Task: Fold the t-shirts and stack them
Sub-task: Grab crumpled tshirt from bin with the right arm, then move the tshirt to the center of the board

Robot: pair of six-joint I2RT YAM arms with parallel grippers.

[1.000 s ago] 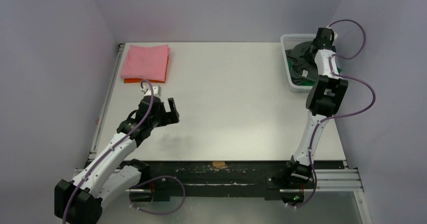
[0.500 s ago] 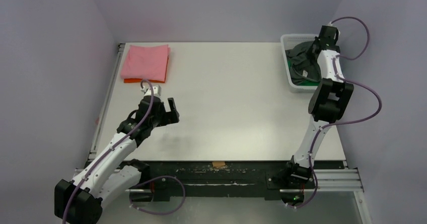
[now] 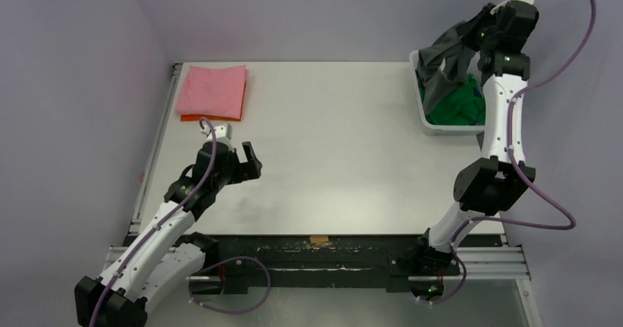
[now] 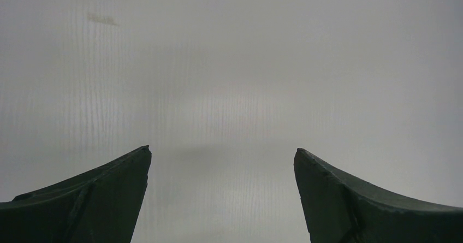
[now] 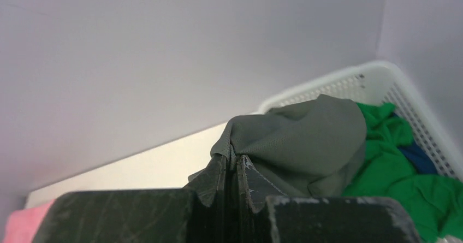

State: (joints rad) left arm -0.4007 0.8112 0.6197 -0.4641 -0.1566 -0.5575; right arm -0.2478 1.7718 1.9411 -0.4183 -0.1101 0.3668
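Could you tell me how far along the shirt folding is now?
Done: pink shirt folded atop orange shirt, far left. In hand: right gripper shut on grey shirt, held above the basket. Left: folding it, then the green shirt in the basket; left gripper open, empty.

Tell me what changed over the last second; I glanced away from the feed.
The right pincer closed on the dark charcoal-grey cloth t-shirt and rose, pulling it up from the white plastic lattice basket and uncovering the bright green t-shirt. Unchanged: the left pincer, open above the table, and the folded pink t-shirt on the orange t-shirt.
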